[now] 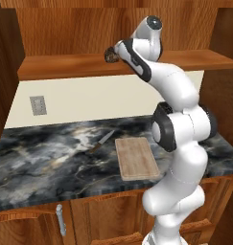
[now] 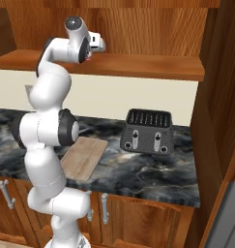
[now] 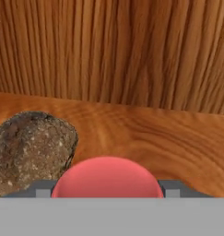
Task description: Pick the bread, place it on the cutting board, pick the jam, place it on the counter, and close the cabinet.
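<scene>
jam (image 3: 107, 177) cut off below in the hand view, bread (image 3: 28, 152) cropped at left edge, claw's grip unclear

One bread (image 3: 30, 147), one jam (image 3: 106, 177), one cutting board (image 1: 135, 158), one toaster (image 2: 148, 131), one knife (image 1: 101, 141).

- My claw (image 2: 91, 54) sits up at the cabinet (image 2: 138, 29) shelf, its fingers hidden behind the wrist.
- Well below it on the counter (image 2: 153, 177) lies the cutting board (image 2: 85, 156).
- Below and to its right stands a dark toaster (image 2: 148, 131).
</scene>
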{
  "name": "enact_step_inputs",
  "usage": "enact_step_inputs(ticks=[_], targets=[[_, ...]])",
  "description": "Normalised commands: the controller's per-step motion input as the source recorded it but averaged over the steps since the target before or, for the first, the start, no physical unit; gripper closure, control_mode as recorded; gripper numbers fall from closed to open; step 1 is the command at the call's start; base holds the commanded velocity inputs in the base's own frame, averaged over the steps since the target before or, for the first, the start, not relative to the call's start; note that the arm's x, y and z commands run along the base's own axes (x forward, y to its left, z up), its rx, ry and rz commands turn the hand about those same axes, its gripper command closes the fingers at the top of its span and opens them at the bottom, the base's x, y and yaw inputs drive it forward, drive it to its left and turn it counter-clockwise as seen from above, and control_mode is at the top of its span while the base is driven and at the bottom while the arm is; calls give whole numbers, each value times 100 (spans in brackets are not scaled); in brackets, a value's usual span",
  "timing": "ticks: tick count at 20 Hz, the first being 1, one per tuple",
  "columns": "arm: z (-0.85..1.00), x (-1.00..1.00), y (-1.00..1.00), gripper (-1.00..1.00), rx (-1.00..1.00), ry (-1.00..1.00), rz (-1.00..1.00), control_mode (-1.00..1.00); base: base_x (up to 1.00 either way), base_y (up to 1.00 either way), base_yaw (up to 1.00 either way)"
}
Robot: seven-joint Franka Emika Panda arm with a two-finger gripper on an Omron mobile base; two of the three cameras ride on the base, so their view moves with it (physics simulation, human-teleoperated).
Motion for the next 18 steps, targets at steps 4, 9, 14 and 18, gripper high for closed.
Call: enact_step_inputs(ticks=[4,9,14,18], targets=[[-17,-57,-19,100,1,-12,0,-100,0,0,0],[-1,-54,-20,100,1,-8,0,-100,0,0,0],[0,-76,-27,100,1,-1,0,-100,0,0,0],[0,-81,-26,100,0,0,0,-100,0,0,0]])
